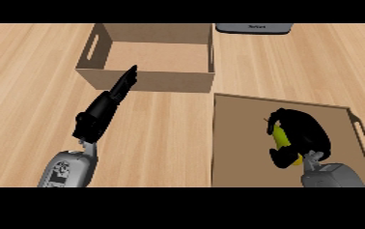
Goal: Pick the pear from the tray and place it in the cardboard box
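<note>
A yellow-green pear [280, 136] lies on the brown tray [242, 141] at the lower right. My right hand [303, 134] covers it, fingers and thumb curled round it so only a strip of the fruit shows. The cardboard box [153, 80] stands open-topped at the upper middle, with slot handles in its side walls. My left hand [107, 107] stretches up from the lower left with straight fingers, its fingertips [131, 71] at the box's near wall, holding nothing.
A grey appliance [254, 28] sits at the counter's back edge, right of the box. The tray has low walls and a handle slot [356, 122] on its right side. Wooden counter [43, 107] spreads around both containers.
</note>
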